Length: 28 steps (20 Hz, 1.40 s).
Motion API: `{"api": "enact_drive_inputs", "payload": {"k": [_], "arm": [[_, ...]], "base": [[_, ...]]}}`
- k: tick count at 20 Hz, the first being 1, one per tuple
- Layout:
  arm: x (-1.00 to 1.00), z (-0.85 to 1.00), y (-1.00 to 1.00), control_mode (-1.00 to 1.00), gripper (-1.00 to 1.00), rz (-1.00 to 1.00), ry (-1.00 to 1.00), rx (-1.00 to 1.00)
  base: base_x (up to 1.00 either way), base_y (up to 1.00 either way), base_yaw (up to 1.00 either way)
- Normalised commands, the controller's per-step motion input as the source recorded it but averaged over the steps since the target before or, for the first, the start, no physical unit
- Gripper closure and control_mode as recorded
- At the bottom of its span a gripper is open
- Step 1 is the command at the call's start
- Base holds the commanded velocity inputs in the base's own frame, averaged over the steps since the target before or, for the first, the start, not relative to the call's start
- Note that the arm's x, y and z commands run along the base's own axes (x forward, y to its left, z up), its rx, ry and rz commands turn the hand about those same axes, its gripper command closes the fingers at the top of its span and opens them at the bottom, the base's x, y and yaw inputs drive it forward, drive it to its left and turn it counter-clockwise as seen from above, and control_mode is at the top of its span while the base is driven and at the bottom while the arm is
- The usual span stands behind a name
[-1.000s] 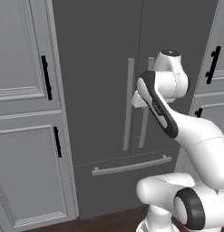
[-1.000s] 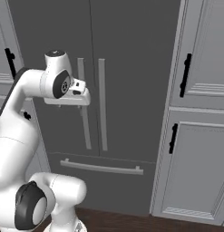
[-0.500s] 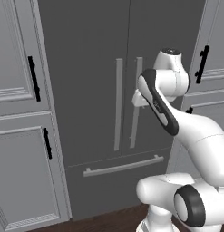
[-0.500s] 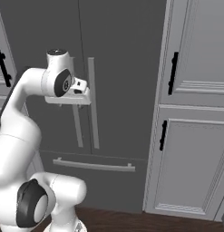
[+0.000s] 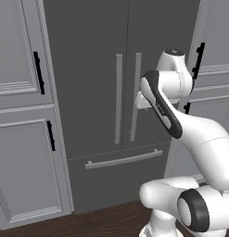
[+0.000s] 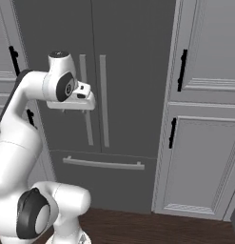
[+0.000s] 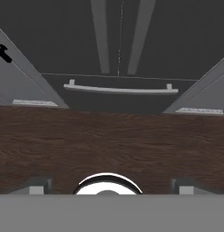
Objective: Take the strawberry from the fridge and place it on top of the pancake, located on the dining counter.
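step: approaching shut fridge (image 5: 120, 69) | gripper (image 7: 111, 183): jaws wide, empty | door handles (image 7: 120, 36) ahead of hand, apart | next: reach handle, pull door open

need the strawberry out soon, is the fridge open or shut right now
Shut. Both doors of the fridge sit flush, their bar handles side by side, and the bottom drawer is pushed in. No interior shows.

light grey panelled cabinets (image 5: 23, 139) with black handles (image 5: 38, 72), dark wood floor (image 7: 109, 140)
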Motion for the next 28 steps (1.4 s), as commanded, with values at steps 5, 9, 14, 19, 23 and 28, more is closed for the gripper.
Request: {"api": "enact_drive_inputs", "payload": {"k": [5, 9, 14, 19, 23, 28], "arm": [[0.00, 0.00, 0.00, 1.00, -1.00, 0.00, 0.00, 0.00], [0.00, 0.00, 0.00, -1.00, -1.00, 0.00, 0.00, 0.00], [0.54, -0.16, 0.00, -1.00, -1.00, 0.00, -0.21, 0.00], [0.89, -0.06, -0.10, -1.00, -1.00, 0.00, -0.25, 0.00], [0.54, 0.00, -0.19, -1.00, -1.00, 0.00, -0.31, 0.00], [0.82, -0.08, -0.14, -1.00, -1.00, -0.03, -0.22, 0.00]], "base": [[-0.06, -0.01, 0.00], [0.00, 0.00, 0.00], [0.00, 0.00, 0.00], [0.00, 0.00, 0.00], [0.00, 0.00, 0.00], [0.00, 0.00, 0.00]]}}
